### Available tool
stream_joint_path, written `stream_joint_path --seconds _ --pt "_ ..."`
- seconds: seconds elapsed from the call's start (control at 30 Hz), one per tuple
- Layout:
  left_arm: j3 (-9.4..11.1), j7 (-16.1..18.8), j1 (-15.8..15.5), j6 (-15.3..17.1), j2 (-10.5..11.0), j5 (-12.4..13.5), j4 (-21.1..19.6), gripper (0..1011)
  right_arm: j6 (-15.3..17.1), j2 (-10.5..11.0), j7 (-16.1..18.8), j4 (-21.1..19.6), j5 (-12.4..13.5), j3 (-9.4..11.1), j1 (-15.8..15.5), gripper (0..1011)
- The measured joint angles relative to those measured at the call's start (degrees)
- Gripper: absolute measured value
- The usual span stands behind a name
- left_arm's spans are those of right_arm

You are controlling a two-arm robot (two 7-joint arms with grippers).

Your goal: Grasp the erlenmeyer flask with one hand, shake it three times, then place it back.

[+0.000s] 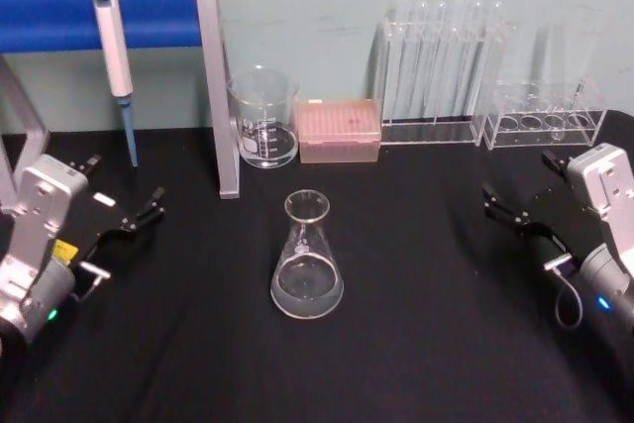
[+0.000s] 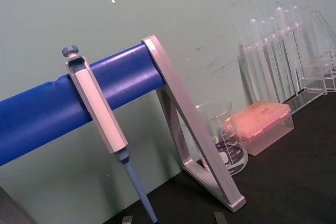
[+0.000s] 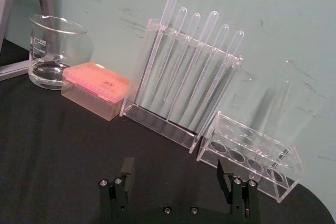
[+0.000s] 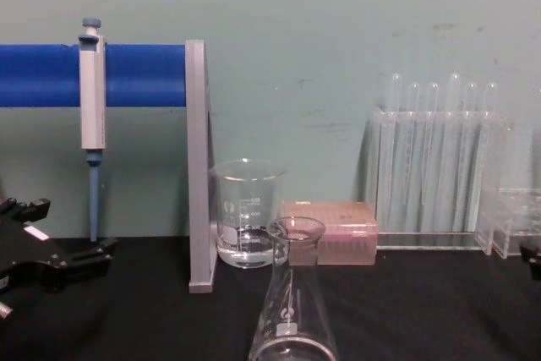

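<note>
The erlenmeyer flask (image 1: 307,264) stands upright in the middle of the black table, with a little clear liquid in its wide base; the chest view has it close in front (image 4: 292,319). My left gripper (image 1: 124,240) rests open at the left side of the table, well apart from the flask; it is also seen in the chest view (image 4: 68,234), and its fingertips (image 2: 219,216) peek into the left wrist view. At the table's right side my right gripper (image 1: 515,225) is open with nothing between its fingers (image 3: 126,170), and it is also clear of the flask.
Along the back wall stand a glass beaker (image 1: 264,118), a pink tip box (image 1: 339,130), a rack of tall tubes (image 1: 441,76) and a low clear rack (image 1: 545,116). A pipette (image 1: 117,66) hangs on a blue-barred stand (image 1: 218,96) at the back left.
</note>
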Motion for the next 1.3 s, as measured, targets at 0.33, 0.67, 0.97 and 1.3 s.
stream_joint_path --seconds 0.33,0.67,0.97,1.3 --pt "0.0 0.0 0.0 0.0 0.0 0.0 0.0 1001 0.0 0.0 0.0 0.0 0.0 0.0 0.0 1003" --pt "0.0 0.0 0.0 0.0 0.0 0.0 0.0 1001 0.0 0.0 0.1 0.0 -0.2 0.2 -0.1 1002" --pt "0.0 0.0 0.0 0.0 0.0 0.0 0.0 1001 -3.2 0.8 5.9 -0.7 2.0 2.2 -1.7 1003" --pt "0.0 0.0 0.0 0.0 0.0 0.0 0.0 1001 -5.2 3.0 17.3 -3.8 8.6 3.9 -4.3 1003"
